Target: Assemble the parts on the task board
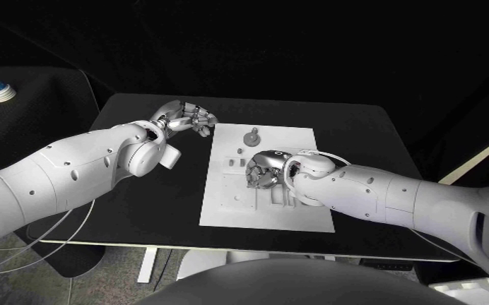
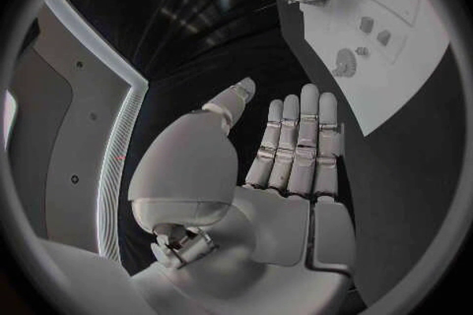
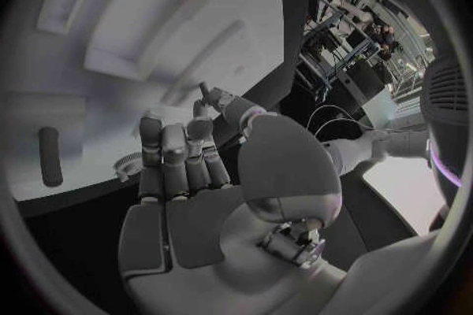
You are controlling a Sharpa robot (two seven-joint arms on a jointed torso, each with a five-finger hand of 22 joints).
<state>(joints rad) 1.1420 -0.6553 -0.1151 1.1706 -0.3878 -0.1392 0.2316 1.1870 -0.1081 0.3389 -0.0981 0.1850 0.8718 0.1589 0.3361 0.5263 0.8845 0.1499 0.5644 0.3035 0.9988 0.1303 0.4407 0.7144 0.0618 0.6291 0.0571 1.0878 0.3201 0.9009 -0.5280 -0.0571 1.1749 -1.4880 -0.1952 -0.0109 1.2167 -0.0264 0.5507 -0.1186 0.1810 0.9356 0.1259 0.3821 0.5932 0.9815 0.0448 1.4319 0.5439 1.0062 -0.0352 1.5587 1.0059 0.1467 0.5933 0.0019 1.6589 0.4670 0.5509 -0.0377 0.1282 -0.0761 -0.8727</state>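
The white task board (image 1: 267, 195) lies in the middle of the black table. A grey round part with a stem (image 1: 253, 135) sits near its far edge. My right hand (image 1: 266, 169) hovers low over the board's middle with its fingers pointing down at it. In the right wrist view its thumb (image 3: 229, 106) meets a fingertip, and a thin dark pin (image 3: 203, 87) sticks out between them. A dark peg (image 3: 50, 156) and a small ring (image 3: 126, 165) lie on the board (image 3: 148, 24) nearby. My left hand (image 1: 187, 117) is beside the board's far left corner, with straight fingers (image 2: 300, 142) and a bare palm.
The table's front edge runs just below the board, and bare black tabletop (image 1: 152, 206) lies to the left. A blue-capped object (image 1: 6, 92) stands on dark furniture off the table's left side. Small grey parts (image 2: 347, 61) sit on the board (image 2: 404, 71) in the left wrist view.
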